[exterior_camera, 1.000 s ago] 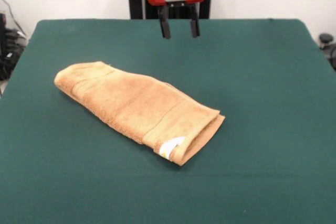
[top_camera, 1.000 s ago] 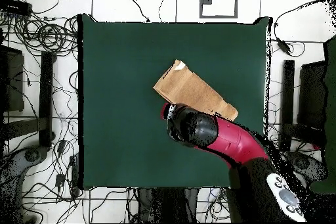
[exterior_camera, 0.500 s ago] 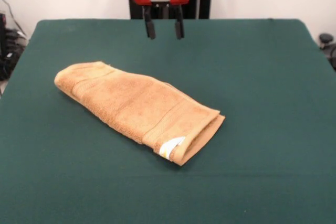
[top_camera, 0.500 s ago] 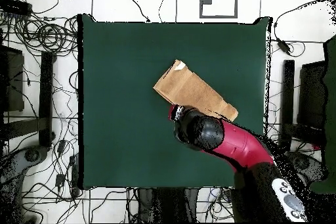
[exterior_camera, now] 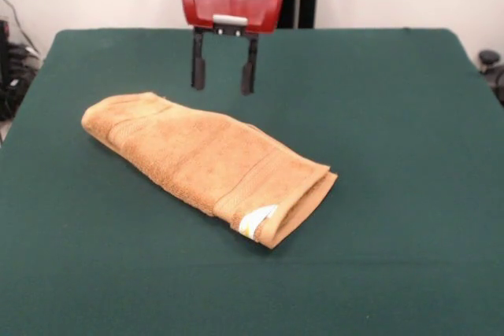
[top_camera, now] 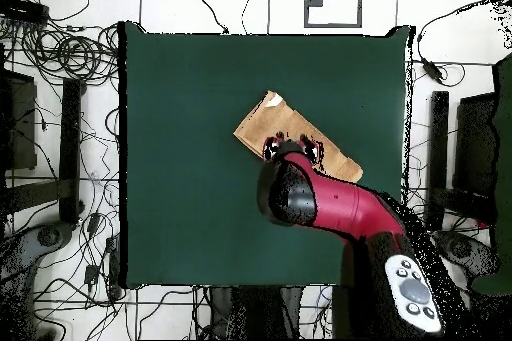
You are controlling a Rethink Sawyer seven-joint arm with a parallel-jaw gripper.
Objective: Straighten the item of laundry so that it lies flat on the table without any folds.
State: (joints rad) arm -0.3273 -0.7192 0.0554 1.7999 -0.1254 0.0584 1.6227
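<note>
1 towel [exterior_camera: 206,164] lies before me on the green table [exterior_camera: 394,257], folded into a long bundle that runs slantwise across the middle. Nearest the front camera is its open end, where 2 layers show and a small white tag [exterior_camera: 257,220] sits at the edge. Farther back the bundle narrows to a rounded end. Beyond that, at the far side, I hang from my red arm [top_camera: 345,209], and my gripper [exterior_camera: 223,80] hovers above the towel's far edge. My 2 dark fingers [exterior_camera: 198,68] point down, spread apart, grasping nothing and touching no cloth.
</note>
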